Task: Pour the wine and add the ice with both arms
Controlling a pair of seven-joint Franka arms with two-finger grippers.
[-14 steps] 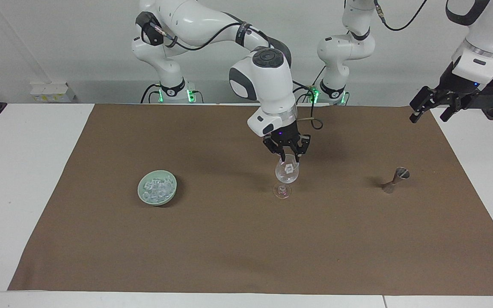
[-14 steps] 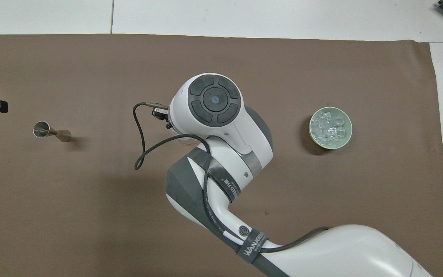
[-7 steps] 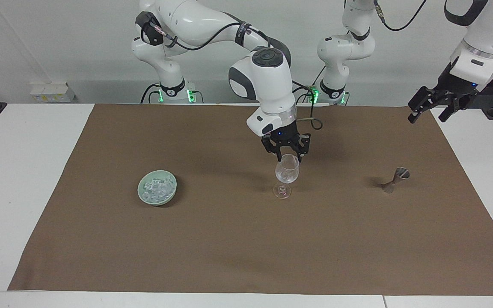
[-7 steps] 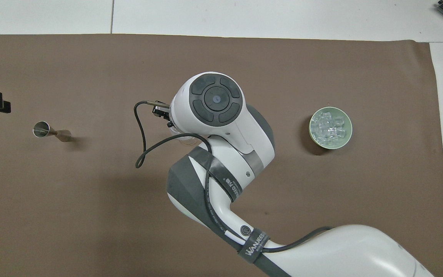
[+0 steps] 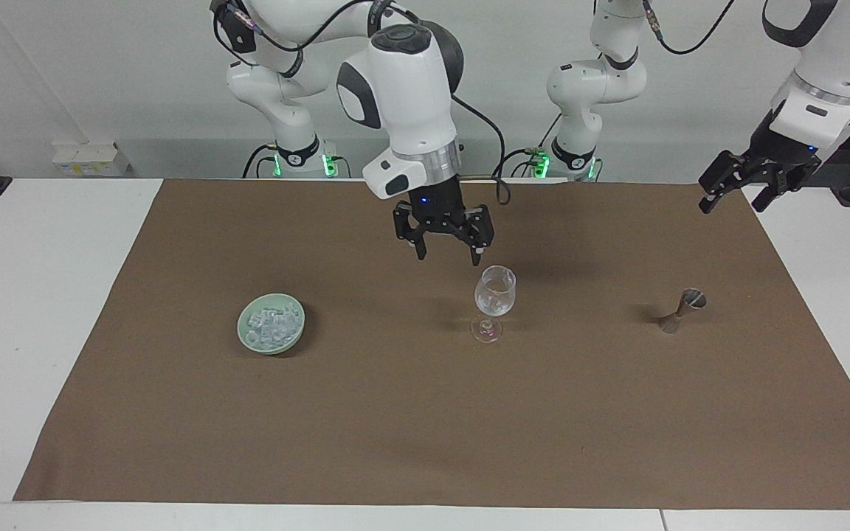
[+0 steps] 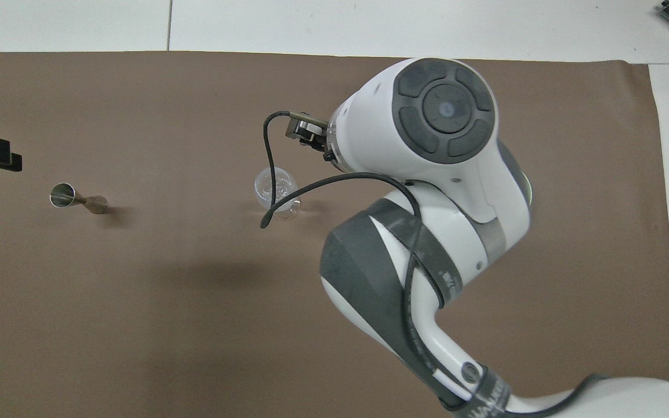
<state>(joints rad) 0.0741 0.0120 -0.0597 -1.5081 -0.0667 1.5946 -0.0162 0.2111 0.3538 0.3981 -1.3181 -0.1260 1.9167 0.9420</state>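
Observation:
A clear stemmed wine glass (image 5: 495, 297) stands upright mid-cloth; it also shows in the overhead view (image 6: 275, 191), with something small and clear in its bowl. The ice (image 5: 271, 323) is a heap of small clear cubes in a pale green bowl (image 5: 248, 335) toward the right arm's end; the right arm hides it in the overhead view. My right gripper (image 5: 447, 255) is open and empty, raised over the cloth beside the glass. My left gripper (image 5: 741, 193) is open and empty, waiting high over the cloth's corner at the left arm's end.
A small metal jigger (image 5: 682, 310) stands toward the left arm's end, also in the overhead view (image 6: 78, 198). A brown cloth (image 5: 395, 413) covers most of the white table (image 5: 41, 310).
My right gripper has risen from the wine glass's rim and moved toward the ice bowl's side, uncovering the glass in the overhead view. The left gripper has barely moved.

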